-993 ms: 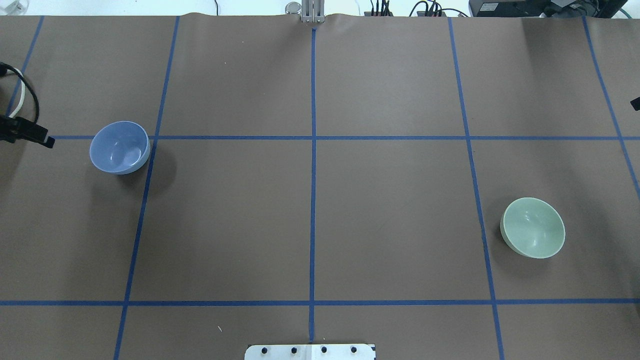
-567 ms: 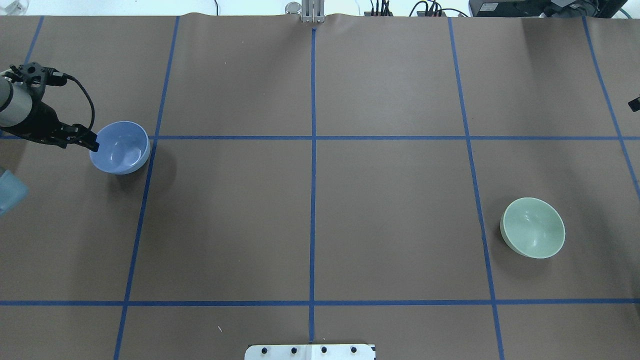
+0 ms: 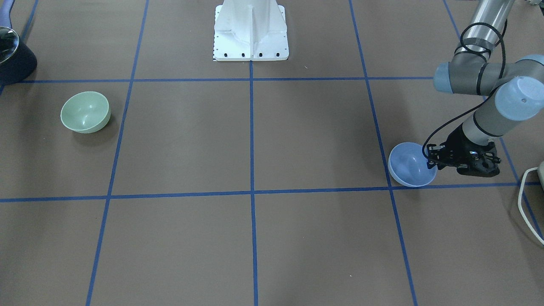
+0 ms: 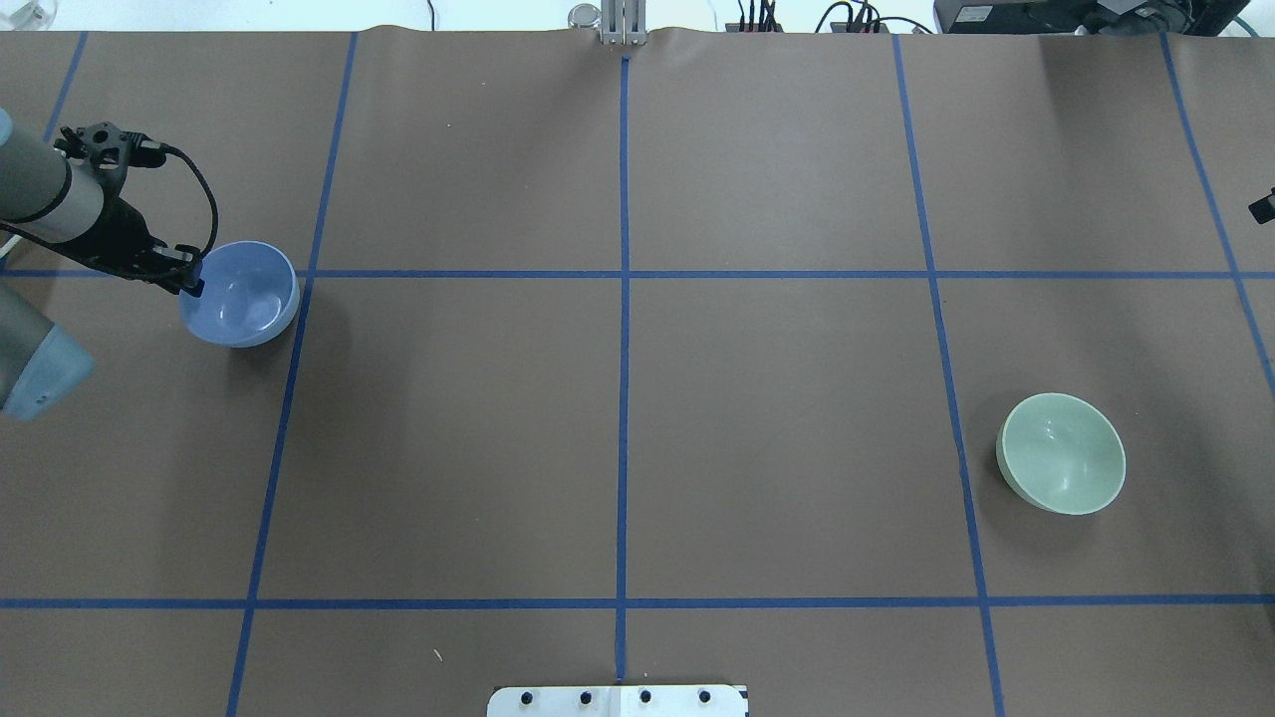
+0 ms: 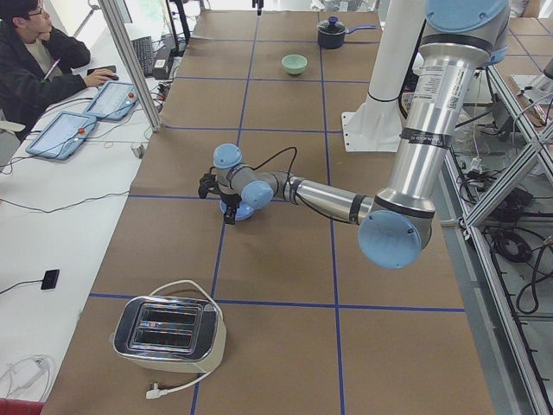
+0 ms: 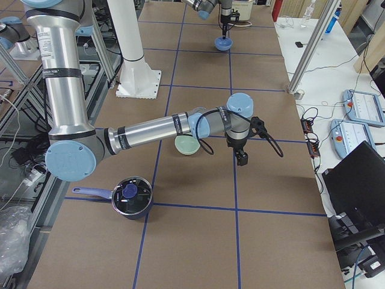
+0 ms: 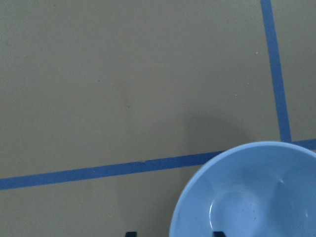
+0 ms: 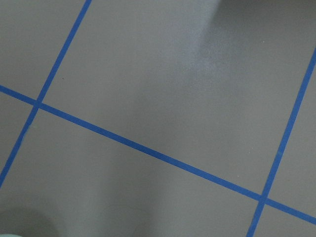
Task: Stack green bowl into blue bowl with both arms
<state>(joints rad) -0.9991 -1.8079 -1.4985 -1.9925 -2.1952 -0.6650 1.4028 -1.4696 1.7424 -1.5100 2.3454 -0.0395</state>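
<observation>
The blue bowl stands upright at the table's left, on a blue tape crossing. My left gripper is at its left rim. In the left wrist view its two fingertips straddle the rim of the blue bowl, one outside and one inside, and it is half open and closing. The green bowl stands upright at the right, alone. Only a black tip of my right gripper shows at the right edge, above the green bowl's height and off to its side. This gripper is open.
A dark pot with a lid stands beyond the green bowl at the table's right end. A toaster stands at the left end. The white base pedestal is at the robot's side. An operator sits beside the table.
My left arm has come in from the left edge and its gripper has reached the blue bowl's rim. Both bowls and the right gripper's tip have stayed put.
</observation>
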